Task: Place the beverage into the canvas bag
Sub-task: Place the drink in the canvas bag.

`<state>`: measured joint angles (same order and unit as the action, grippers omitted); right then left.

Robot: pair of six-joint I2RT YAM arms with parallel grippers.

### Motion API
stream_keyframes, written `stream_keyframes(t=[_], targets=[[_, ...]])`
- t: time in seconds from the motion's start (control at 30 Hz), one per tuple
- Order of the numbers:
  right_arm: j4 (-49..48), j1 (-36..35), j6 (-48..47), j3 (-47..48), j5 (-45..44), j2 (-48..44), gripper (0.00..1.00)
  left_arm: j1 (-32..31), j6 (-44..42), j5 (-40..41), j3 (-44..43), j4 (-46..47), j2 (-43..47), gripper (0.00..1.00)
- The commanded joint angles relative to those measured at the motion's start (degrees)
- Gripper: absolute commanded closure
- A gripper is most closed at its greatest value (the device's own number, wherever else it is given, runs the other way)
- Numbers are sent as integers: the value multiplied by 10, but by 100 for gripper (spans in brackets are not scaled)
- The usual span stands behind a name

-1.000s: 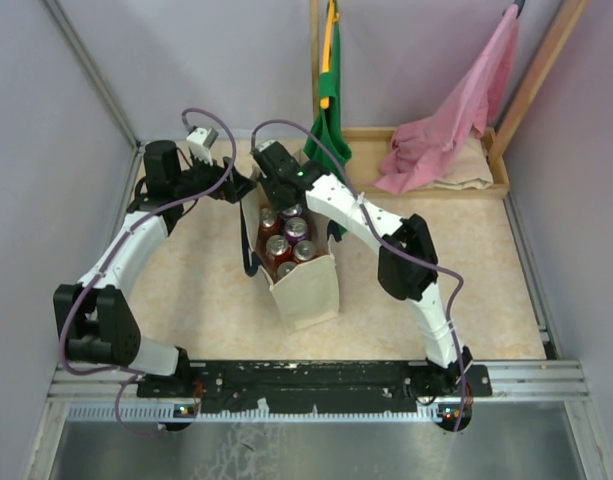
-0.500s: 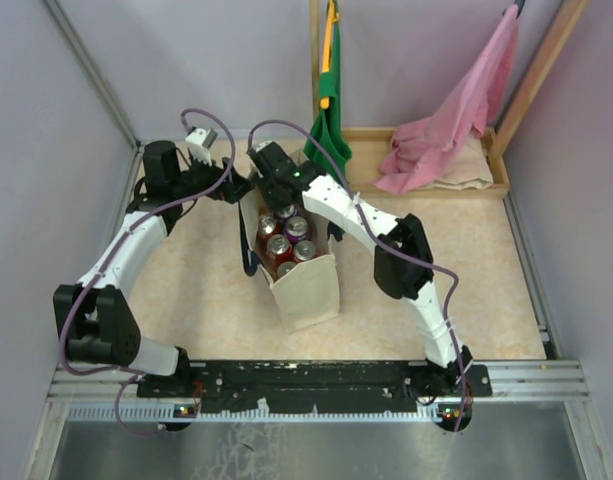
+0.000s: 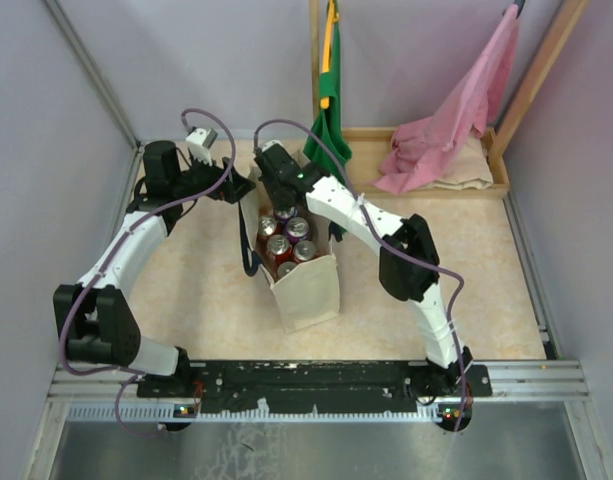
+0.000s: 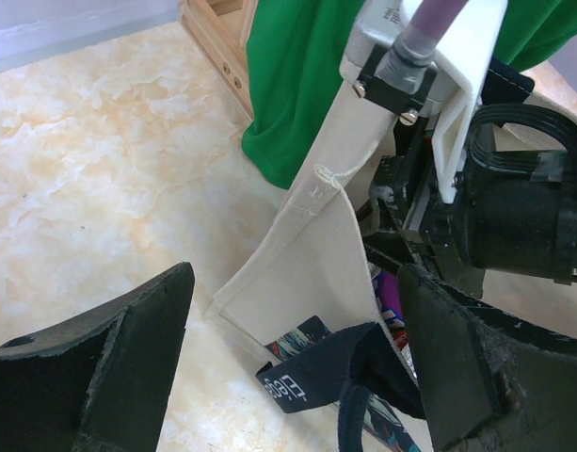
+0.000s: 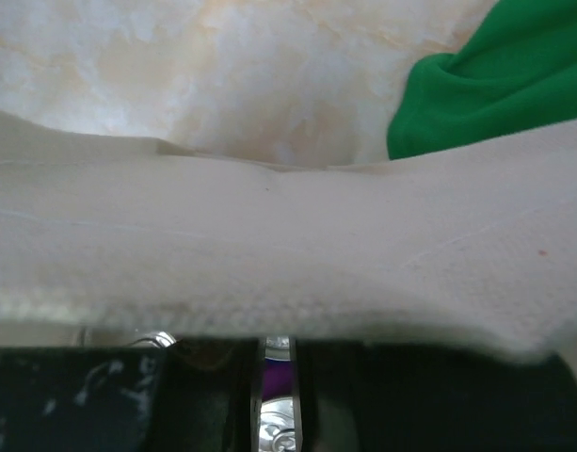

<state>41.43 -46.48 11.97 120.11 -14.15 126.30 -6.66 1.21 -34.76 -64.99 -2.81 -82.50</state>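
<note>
Canvas bag [image 3: 308, 292] holding several cans [image 3: 286, 243]. Right gripper [image 5: 277, 358], fingers nearly together and empty, sits at its rim; left gripper [image 4: 288, 330] is spread. Placing looks done; next, lift clear without snagging.

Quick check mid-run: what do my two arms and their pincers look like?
The left arm and right arm have white curved links and bulky black joint housings. A purple cable loops along each. The left pincer has thick black, scuffed fingers; a small green light glows near the right wrist.
</note>
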Motion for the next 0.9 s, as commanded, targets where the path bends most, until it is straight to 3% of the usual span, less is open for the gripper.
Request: stream_keyframes(t=[0.0, 0.3, 0.57, 0.87], targets=[[17, -4, -2, -25, -43, -40, 87, -1, -9, -5, -12, -3, -3, 6], [31, -5, 7, -31, -43, -15, 90, -1, -10, -4, -13, -9, -2, 6], [69, -5, -7, 45, -63, 73, 88, -2, -8, 0, -13, -11, -1, 6], [63, 2, -8, 31, -63, 102, 86, -2, -7, 6, -19, -11, -3, 1]])
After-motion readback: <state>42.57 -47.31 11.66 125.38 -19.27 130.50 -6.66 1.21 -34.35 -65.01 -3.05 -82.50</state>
